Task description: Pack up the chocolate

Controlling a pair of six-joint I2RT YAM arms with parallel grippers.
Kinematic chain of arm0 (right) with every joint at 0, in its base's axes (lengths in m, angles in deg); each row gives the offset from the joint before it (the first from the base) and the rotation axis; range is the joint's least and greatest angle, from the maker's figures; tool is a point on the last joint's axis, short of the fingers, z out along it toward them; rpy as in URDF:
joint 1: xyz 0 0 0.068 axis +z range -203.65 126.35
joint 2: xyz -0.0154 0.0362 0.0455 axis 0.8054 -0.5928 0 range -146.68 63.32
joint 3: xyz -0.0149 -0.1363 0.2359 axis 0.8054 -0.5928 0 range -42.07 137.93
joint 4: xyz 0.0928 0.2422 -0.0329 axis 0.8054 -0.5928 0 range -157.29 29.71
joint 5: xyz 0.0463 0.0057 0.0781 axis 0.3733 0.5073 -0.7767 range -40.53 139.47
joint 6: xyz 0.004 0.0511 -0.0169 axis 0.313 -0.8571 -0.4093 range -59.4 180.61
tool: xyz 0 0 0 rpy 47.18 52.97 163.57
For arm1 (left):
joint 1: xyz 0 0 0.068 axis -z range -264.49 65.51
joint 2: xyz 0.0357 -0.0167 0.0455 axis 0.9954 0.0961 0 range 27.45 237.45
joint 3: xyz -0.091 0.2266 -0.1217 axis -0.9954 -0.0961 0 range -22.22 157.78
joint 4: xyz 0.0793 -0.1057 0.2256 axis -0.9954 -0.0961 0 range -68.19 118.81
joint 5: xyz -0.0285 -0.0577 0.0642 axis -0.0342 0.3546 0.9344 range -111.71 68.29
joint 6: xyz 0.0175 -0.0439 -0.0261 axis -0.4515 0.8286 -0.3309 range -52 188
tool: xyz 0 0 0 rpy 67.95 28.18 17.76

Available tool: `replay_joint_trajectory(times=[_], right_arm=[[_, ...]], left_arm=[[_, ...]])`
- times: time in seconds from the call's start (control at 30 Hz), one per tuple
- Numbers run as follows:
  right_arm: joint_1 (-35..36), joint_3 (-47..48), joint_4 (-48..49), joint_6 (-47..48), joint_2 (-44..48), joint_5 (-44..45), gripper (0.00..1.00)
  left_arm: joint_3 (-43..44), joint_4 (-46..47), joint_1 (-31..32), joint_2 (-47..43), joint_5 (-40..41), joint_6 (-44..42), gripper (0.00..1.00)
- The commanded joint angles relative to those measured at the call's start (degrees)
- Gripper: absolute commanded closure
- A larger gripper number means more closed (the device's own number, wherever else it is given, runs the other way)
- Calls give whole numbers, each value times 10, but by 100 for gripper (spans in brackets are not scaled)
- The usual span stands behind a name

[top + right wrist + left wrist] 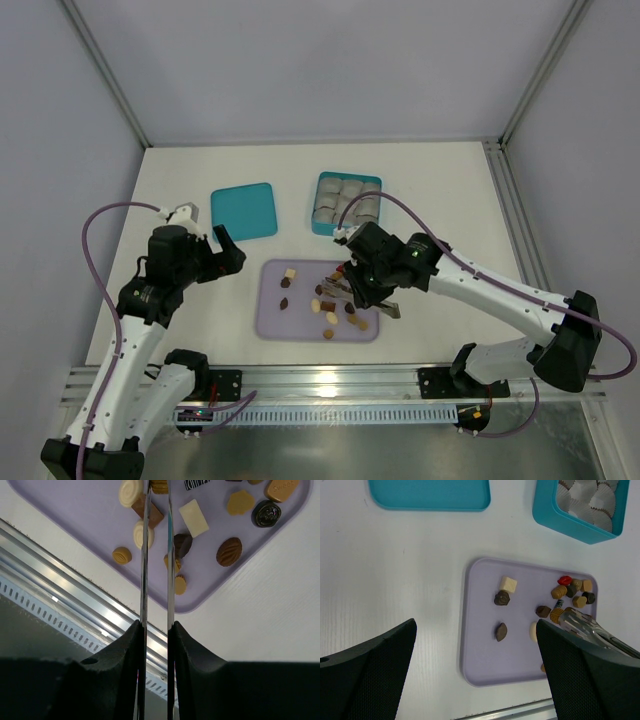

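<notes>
The chocolates lie loose on a lilac tray. They are small dark brown, tan and cream pieces, round, oval or square, with one red one in the cluster at the tray's far right. The right gripper clamps metal tweezers, whose tips are among the pieces; I cannot tell if they pinch one. The left gripper hangs spread wide beside the tray. A teal box of paper cups stands beyond.
</notes>
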Motion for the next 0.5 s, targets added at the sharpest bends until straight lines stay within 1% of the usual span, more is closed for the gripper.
replay_joint_trajectory(times=[0.0, 0.2, 0.4, 0.47], right_arm=[[3, 29, -8, 4, 14, 11, 71], [2, 27, -13, 6, 15, 7, 71], [3, 5, 0, 7, 9, 4, 71], [3, 0, 6, 7, 4, 6, 69]], left_arm=[[1, 8, 2, -2, 5, -3, 0], [1, 8, 2, -2, 5, -3, 0], [1, 8, 4, -2, 5, -2, 0], [1, 7, 4, -2, 6, -3, 0]])
